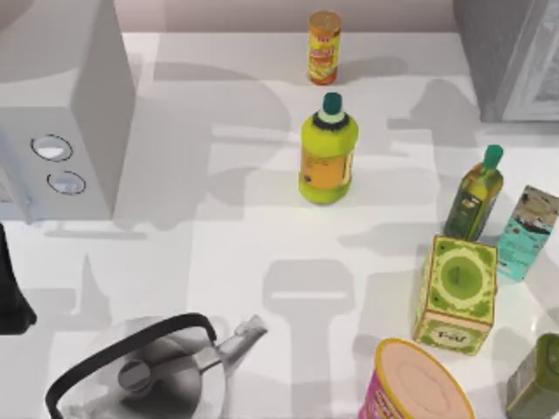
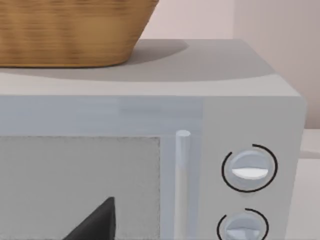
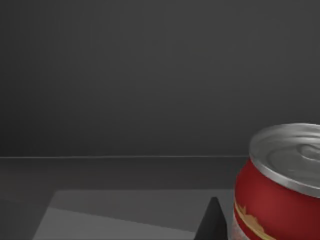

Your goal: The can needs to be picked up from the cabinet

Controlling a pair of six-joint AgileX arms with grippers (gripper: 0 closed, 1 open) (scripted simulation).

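Right wrist view: can (image 3: 280, 185) beside fingertip (image 3: 212, 220).

A grey cabinet (image 1: 515, 52) fills the table's (image 1: 218, 244) far right corner, and a grey appliance with two round dials (image 1: 61, 131) stands at the left. A yellow bottle (image 1: 327, 150) stands mid-table, with a small canister (image 1: 323, 47) behind it. A green tea box (image 1: 457, 293) and an oil bottle (image 1: 474, 197) stand at right. A kettle (image 1: 148, 371) sits front left.
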